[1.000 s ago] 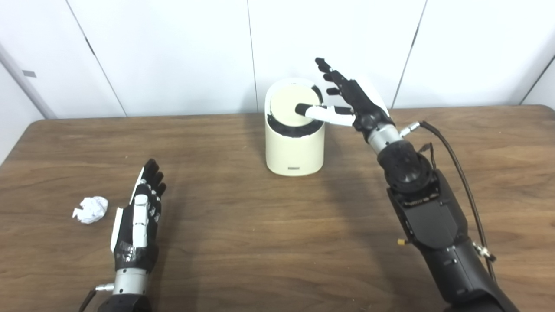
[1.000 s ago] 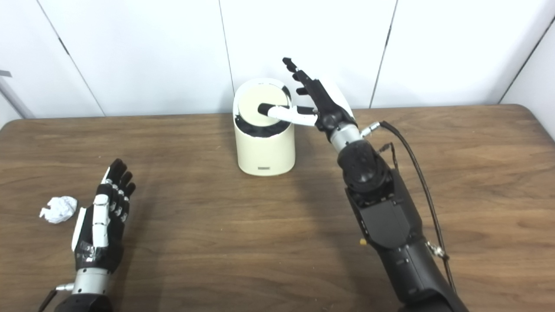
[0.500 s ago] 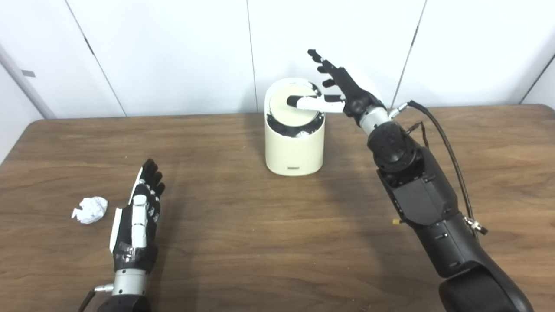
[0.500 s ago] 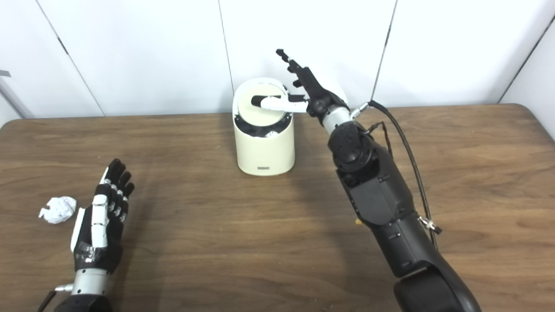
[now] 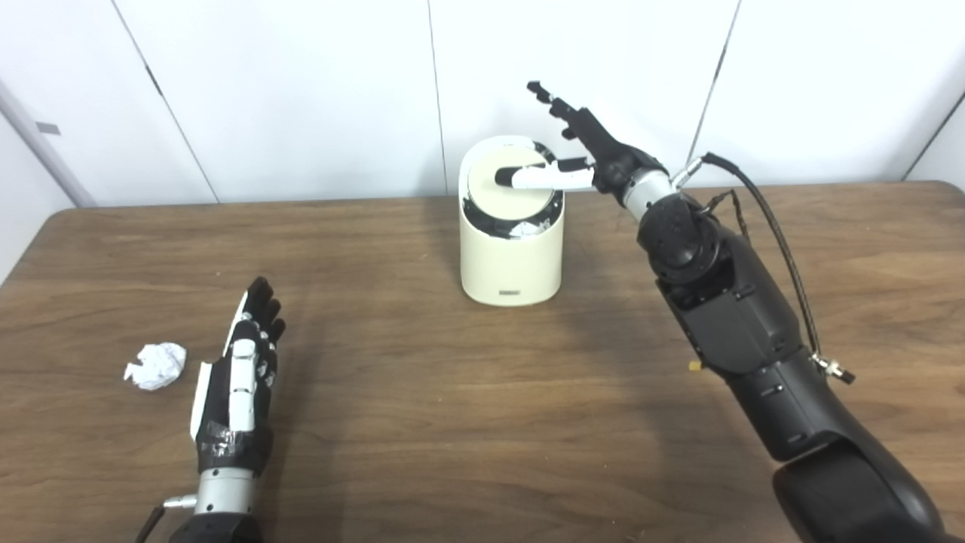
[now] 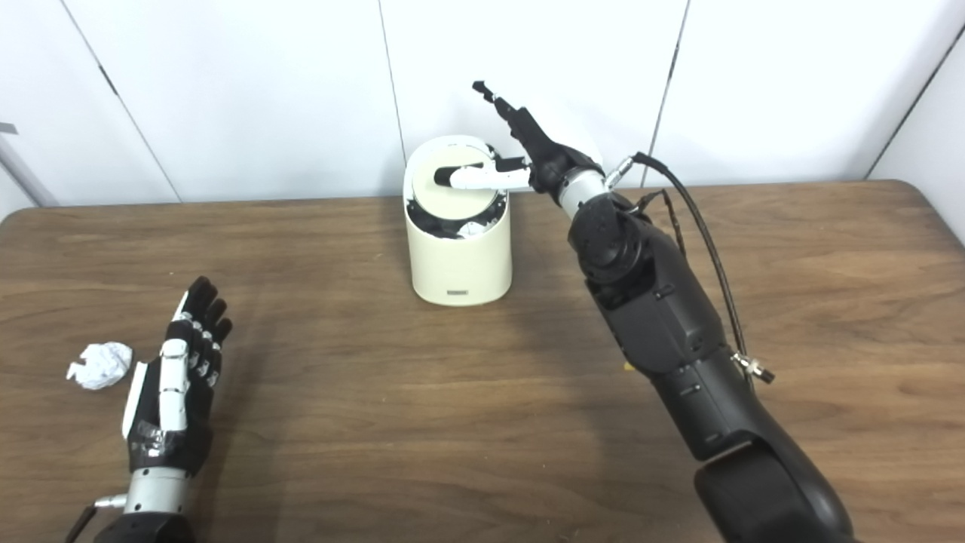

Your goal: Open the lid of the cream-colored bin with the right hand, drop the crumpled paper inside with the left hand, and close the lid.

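A cream-colored bin (image 5: pixel 513 256) stands at the back middle of the table. Its round lid (image 5: pixel 507 190) is tilted, with a dark gap at the front where white crumpled paper shows inside (image 5: pixel 528 226). My right hand (image 5: pixel 584 151) is open beside the bin's top, its thumb lying across the lid and its fingers spread upward. A crumpled paper ball (image 5: pixel 156 365) lies at the front left of the table. My left hand (image 5: pixel 240 377) is open and held above the table just right of the ball, apart from it.
The brown wooden table (image 5: pixel 482 422) runs the width of the view, with a white panelled wall close behind the bin. A black cable (image 5: pixel 776 241) loops off my right forearm.
My right arm has reached further forward and the thumb has pushed further across the lid. The lid has tipped more, widening the front gap. The left hand and the paper ball have not moved.
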`<state>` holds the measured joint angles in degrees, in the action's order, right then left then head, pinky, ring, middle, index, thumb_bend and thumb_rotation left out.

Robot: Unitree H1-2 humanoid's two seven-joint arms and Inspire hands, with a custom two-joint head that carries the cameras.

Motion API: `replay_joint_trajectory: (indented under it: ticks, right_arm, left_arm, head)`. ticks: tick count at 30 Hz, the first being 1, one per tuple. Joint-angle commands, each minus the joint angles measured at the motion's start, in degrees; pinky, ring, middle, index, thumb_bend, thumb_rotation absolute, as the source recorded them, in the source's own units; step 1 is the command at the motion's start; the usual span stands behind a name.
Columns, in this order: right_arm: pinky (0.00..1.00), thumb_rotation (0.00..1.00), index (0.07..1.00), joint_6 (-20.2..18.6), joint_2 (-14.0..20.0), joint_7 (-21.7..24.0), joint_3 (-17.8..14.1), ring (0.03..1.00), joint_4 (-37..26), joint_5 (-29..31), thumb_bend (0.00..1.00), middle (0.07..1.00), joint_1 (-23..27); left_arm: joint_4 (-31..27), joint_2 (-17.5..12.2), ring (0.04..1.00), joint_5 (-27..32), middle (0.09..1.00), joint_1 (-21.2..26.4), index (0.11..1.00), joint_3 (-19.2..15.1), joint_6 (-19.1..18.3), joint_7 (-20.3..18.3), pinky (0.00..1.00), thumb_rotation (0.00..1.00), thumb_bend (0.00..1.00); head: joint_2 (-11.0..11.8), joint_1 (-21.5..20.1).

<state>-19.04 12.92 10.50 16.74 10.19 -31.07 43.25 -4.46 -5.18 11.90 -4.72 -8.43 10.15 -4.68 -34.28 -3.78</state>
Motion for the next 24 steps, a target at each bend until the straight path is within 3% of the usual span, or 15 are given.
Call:
replay_joint_trajectory:
  ticks: [1, 11, 24]
  right_arm:
    - [0.82, 0.58, 0.952, -0.45, 0.9, 1.02, 0.04, 0.925, -1.2, -0.88, 0.81, 0.948, 4.19]
    - [0.8, 0.47, 0.929, -4.24, 3.32, 8.21, 2.77, 0.929, -2.3, -2.89, 0.82, 0.947, 5.86]
    - [0.82, 0.45, 0.919, -3.05, 2.01, 6.99, 2.53, 0.929, -0.99, -3.28, 0.78, 0.943, 6.31]
  left_arm:
    - [4.27, 1.0, 1.0, 0.3, 1.0, -1.46, 0.992, 0.38, 1.03, -0.11, 1.0, 0.92, 0.4]
    - [4.46, 1.83, 1.0, 0.48, 1.0, -1.2, 0.992, 0.07, 0.69, 0.25, 1.0, 0.91, 0.4]
    - [4.03, 2.12, 1.0, 0.13, 0.994, -1.38, 0.986, 0.29, 1.4, 0.09, 1.0, 0.9, 0.4]
  head:
    - [-0.01, -0.02]
    - [-0.11, -0.39]
    - [-0.26, -0.37]
